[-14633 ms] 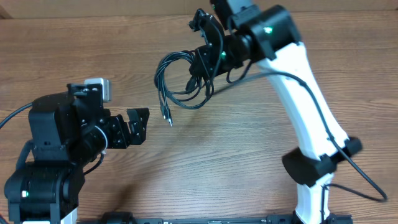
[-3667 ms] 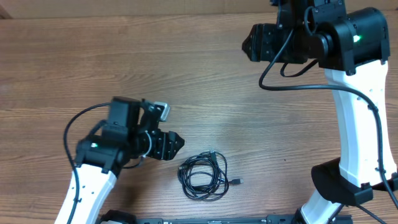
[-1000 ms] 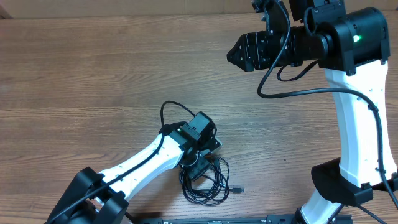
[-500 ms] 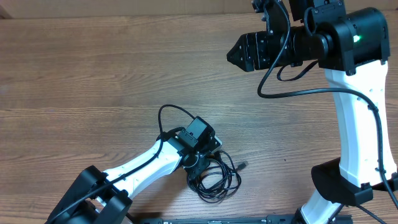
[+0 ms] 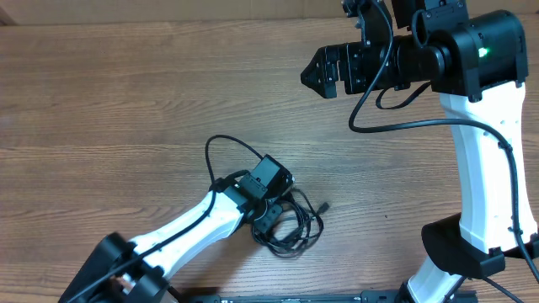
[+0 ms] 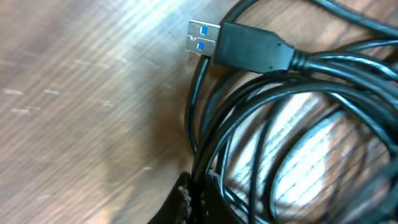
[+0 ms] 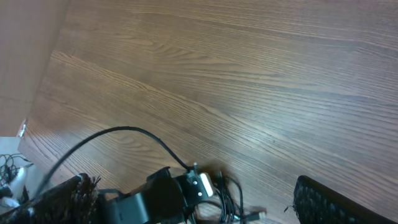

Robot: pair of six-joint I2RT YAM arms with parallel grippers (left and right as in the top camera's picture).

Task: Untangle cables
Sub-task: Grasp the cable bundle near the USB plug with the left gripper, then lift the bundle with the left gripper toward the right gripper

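— Which arm is nearer the cables [image 5: 296, 229]?
— Left. The left fingers [image 6: 185, 200] sit among them at the surface's [image 5: 126, 101] near edge. They're clamped shut. The right fingers [image 7: 320, 199], apart, hang well away on the far side.

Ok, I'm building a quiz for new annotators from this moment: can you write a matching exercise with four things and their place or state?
Things:
1 cables
2 right gripper
3 USB plug
4 left gripper

Place or state:
A open, high above the table
B silver tip with blue inside
C looped in a heap on the table
D down at the heap's edge

Pairs: 1-C, 2-A, 3-B, 4-D
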